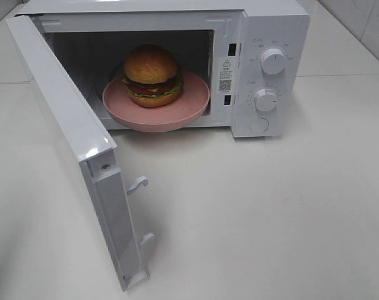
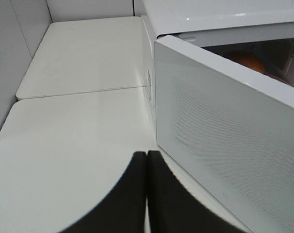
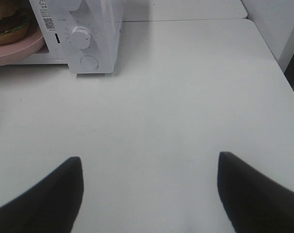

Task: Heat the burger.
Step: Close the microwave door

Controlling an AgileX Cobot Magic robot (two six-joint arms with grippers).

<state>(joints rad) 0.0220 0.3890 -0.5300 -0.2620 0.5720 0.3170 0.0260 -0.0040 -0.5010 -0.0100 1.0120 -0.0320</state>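
Observation:
The burger [image 1: 151, 72], with its golden bun, lettuce and tomato layers, sits on a pink plate [image 1: 177, 117] inside the open white microwave [image 1: 274, 25]. The plate's front rim sticks out of the cavity opening. Neither gripper appears in the exterior high view. In the left wrist view my left gripper [image 2: 146, 154] is shut, its dark fingers pressed together and empty, just outside the door's outer face [image 2: 224, 145]; a sliver of the burger's bun [image 2: 249, 62] shows over the door edge. My right gripper [image 3: 149, 158] is open and empty above the bare counter, well in front and to the right of the microwave [image 3: 96, 29].
The microwave door [image 1: 70, 125] swings out far toward the front left, its latch hooks [image 1: 138, 184] pointing right. Two knobs [image 1: 272, 61] [image 1: 265, 99] and a round button [image 1: 259, 125] are on the control panel. A white counter [image 1: 271, 212] spreads in front; tiled wall at back right.

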